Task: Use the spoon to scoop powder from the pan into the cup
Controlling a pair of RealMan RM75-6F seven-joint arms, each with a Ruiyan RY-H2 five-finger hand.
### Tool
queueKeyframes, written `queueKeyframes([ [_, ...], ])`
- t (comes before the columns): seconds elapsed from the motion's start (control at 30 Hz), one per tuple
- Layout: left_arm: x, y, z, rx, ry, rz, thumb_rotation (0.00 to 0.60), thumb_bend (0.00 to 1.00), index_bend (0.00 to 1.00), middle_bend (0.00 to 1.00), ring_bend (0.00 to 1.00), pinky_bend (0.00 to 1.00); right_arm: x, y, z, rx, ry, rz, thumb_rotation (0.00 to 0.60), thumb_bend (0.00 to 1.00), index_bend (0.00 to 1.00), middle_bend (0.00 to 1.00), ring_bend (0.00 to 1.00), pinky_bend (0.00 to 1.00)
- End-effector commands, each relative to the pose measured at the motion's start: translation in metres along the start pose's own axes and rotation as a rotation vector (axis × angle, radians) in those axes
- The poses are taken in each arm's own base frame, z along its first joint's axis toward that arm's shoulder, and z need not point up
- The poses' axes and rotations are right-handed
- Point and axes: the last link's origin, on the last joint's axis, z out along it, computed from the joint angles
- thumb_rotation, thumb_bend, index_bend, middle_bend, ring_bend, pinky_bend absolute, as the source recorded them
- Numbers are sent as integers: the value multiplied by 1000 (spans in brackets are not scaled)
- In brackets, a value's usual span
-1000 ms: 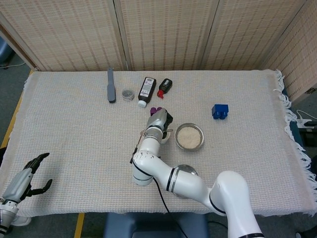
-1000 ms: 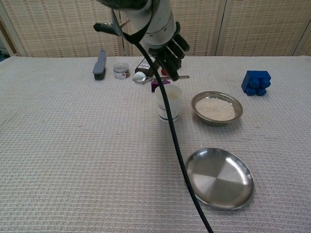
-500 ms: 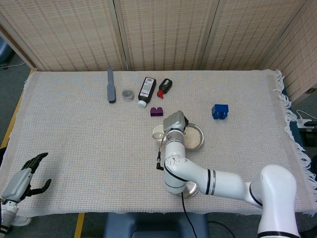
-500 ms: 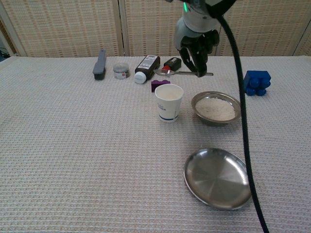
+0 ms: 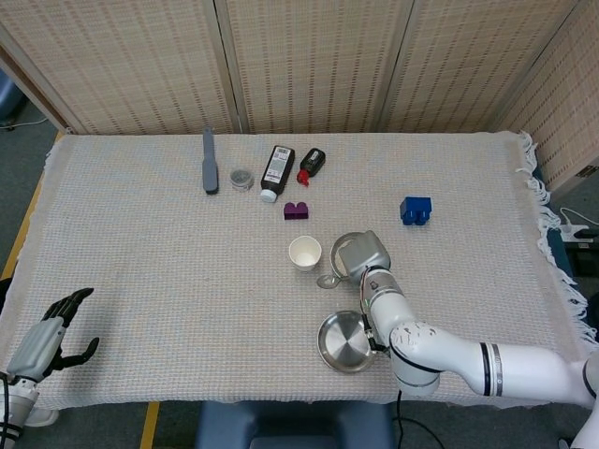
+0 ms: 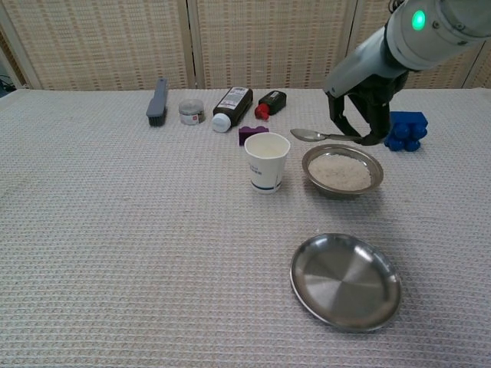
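Observation:
A white paper cup [image 6: 267,162] stands upright mid-table, also seen from above [image 5: 305,253]. Just right of it sits a small steel pan [image 6: 341,170] filled with pale powder. My right hand [image 6: 362,109] hovers above the pan's right side and pinches the handle of a metal spoon [image 6: 314,136]. The spoon lies level, its bowl pointing left between cup and pan. In the head view my right arm covers the powder pan, and only the spoon's bowl [image 5: 328,280] shows. My left hand [image 5: 51,337] hangs off the table's near left corner, fingers apart, holding nothing.
An empty steel pan [image 6: 345,281] lies near the front edge. A blue block [image 6: 404,130] sits right of the hand. Along the back are a grey brush [image 6: 156,101], a small jar [image 6: 191,111], a dark bottle [image 6: 232,108], a red-capped bottle [image 6: 270,103] and a purple block [image 6: 249,134].
My right hand has carried the spoon rightward, from over the cup to above the powder pan. The left hand has stayed put.

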Motion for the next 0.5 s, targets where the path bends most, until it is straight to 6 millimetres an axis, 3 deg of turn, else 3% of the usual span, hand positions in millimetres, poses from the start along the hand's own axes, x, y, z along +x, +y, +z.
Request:
queueKeyframes([
  [0.03,-1,1,0,0,2,1,600,413,0,0,0,0,-15,-4,-9,54,3,-1,600,380,762,993,1000,1000],
  [0.27,-1,0,-2,-3,4,4,600,414,0,0,0,0,-45,-22,-25,127,-20,-96,600,379,761,993,1000,1000],
  [0.5,1,0,-3,-10,2,-2,600,413,0,0,0,0,-73,-31,-24,119,-79,-163,600,379,760,993,1000,1000],
])
